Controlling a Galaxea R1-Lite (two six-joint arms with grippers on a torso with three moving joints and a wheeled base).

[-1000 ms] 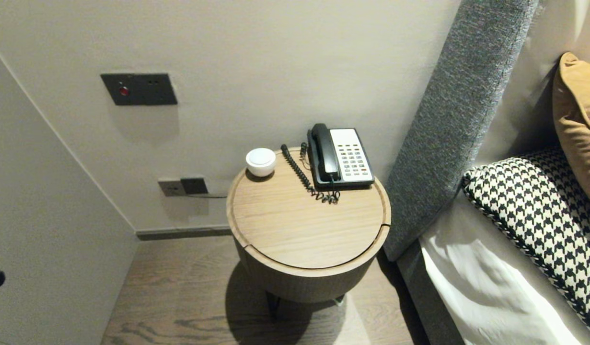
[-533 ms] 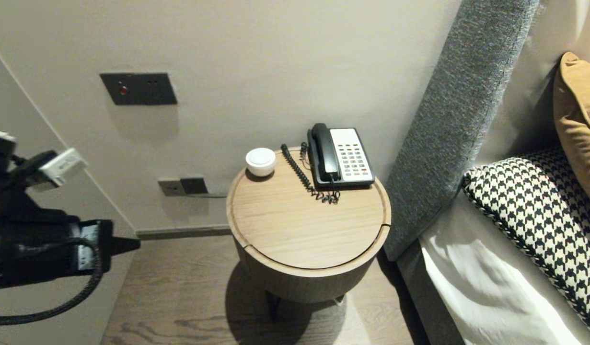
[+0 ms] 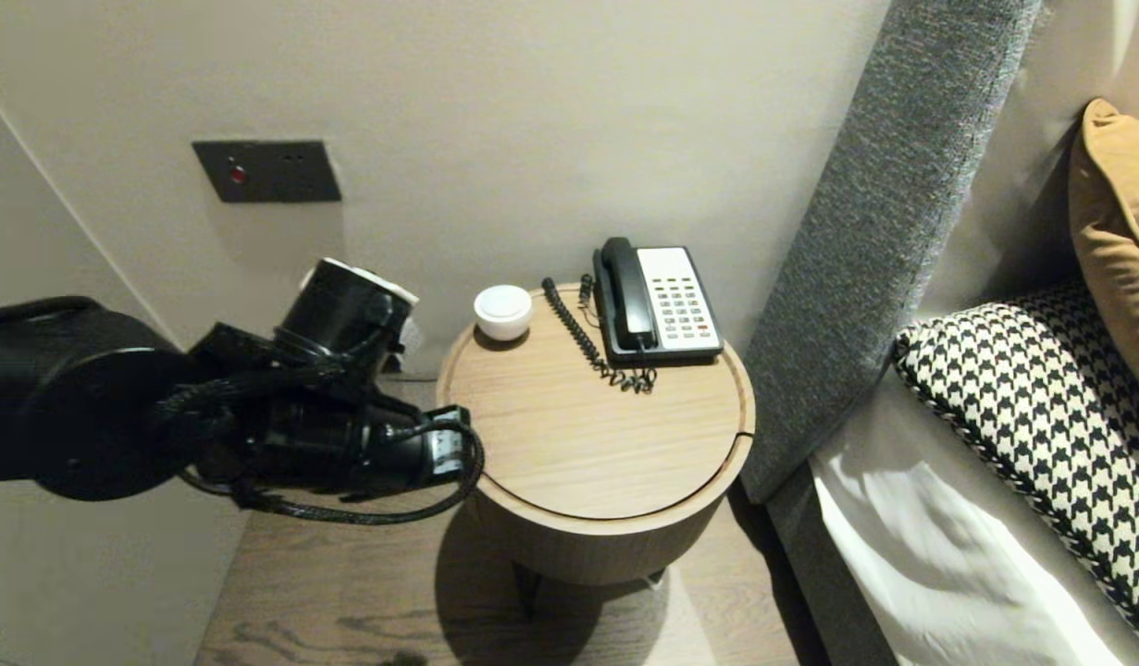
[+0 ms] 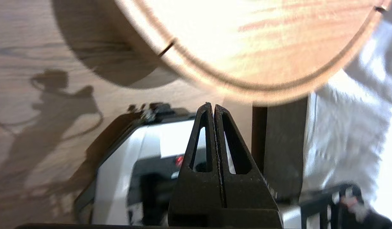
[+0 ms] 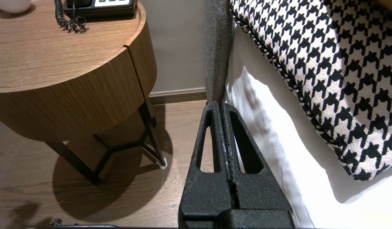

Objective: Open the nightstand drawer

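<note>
A round wooden bedside table [image 3: 588, 462] carries a black and white desk telephone [image 3: 657, 305] with a coiled cord [image 3: 583, 338], and a small white bowl [image 3: 503, 312]. My left arm [image 3: 328, 425] reaches in from the left and hangs by the table's left edge, over the floor. Its fingers are hidden in the head view. In the left wrist view the left gripper [image 4: 214, 106] is shut and empty, below the table's rim [image 4: 246, 86]. The right gripper [image 5: 222, 105] is shut and empty, parked low between the table [image 5: 71, 86] and the bed.
A grey upholstered headboard [image 3: 884, 222] and a bed with white sheet [image 3: 939, 555], a houndstooth pillow [image 3: 1041, 407] and a tan cushion [image 3: 1115, 231] lie to the right. A wall stands behind with a dark switch panel [image 3: 268, 171]. Wood floor [image 3: 347, 592] lies below.
My left arm has swung in from the left edge of the head view and come down toward the table's left side. The telephone, bowl and right gripper have not moved.
</note>
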